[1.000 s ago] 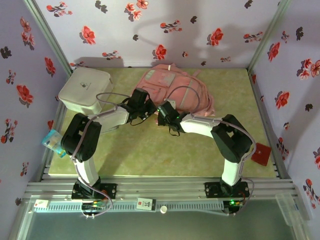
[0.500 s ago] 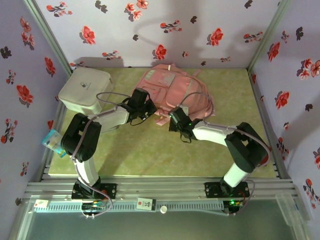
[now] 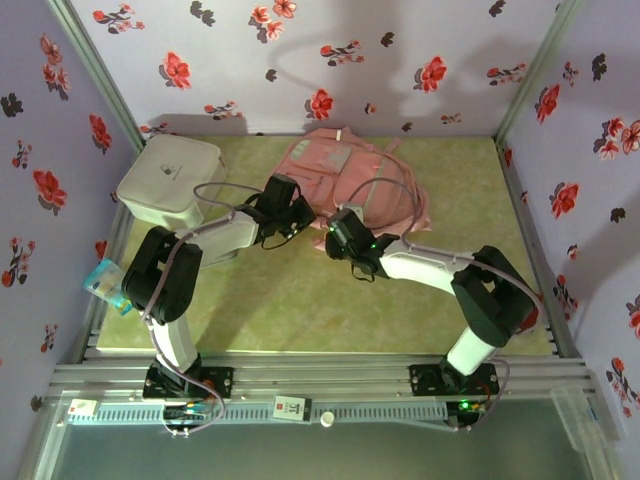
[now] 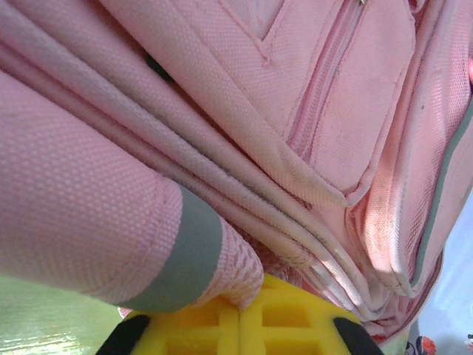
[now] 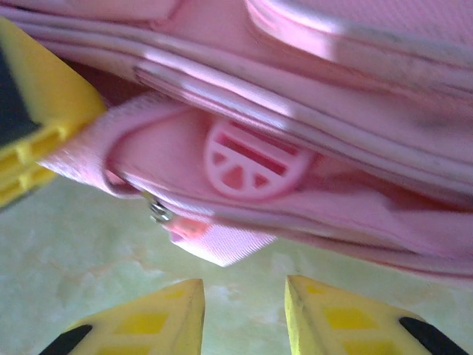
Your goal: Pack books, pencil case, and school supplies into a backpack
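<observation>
The pink backpack (image 3: pixel 350 185) lies flat at the back of the green counter (image 3: pixel 270 300), with a white box (image 3: pixel 170 180) off to its left. The left fingers (image 4: pixel 214 325) are pressed together, clamped on a fold of the backpack's near edge that carries a grey band. The right fingers (image 5: pixel 177 314) stand apart just above the counter and hold nothing. They face a loose pink strap end (image 5: pixel 214 248) and a round pink badge (image 5: pixel 251 159) on the backpack's lower edge.
</observation>
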Available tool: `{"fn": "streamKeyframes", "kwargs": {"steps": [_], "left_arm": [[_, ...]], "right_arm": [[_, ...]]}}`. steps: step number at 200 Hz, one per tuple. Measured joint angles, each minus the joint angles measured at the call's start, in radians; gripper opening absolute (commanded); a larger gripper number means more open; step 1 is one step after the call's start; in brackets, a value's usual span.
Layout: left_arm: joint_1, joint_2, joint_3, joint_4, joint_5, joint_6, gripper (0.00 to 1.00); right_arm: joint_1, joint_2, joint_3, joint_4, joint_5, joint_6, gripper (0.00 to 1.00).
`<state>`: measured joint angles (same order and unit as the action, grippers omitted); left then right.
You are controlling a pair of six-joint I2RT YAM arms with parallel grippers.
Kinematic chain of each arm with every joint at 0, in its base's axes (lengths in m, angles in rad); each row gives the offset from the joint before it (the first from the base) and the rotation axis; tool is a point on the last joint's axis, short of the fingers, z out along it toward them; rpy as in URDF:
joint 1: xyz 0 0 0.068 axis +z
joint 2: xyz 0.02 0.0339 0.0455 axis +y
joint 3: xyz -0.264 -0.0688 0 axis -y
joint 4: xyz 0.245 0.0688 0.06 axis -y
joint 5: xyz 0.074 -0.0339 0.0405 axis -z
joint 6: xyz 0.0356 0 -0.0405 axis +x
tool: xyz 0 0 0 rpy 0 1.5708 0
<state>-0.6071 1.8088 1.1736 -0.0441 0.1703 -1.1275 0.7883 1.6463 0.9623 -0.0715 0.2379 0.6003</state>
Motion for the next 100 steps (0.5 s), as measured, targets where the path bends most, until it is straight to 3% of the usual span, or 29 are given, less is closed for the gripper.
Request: {"fn": "streamKeyframes", "kwargs": {"steps": [100], "left_arm": [[-0.01,0.0,0.011,0.0,0.015,0.0,0.0]], "right_arm": [[0.003,0.13,0.129,-0.041,0.06,-0.006,0.27]]}}
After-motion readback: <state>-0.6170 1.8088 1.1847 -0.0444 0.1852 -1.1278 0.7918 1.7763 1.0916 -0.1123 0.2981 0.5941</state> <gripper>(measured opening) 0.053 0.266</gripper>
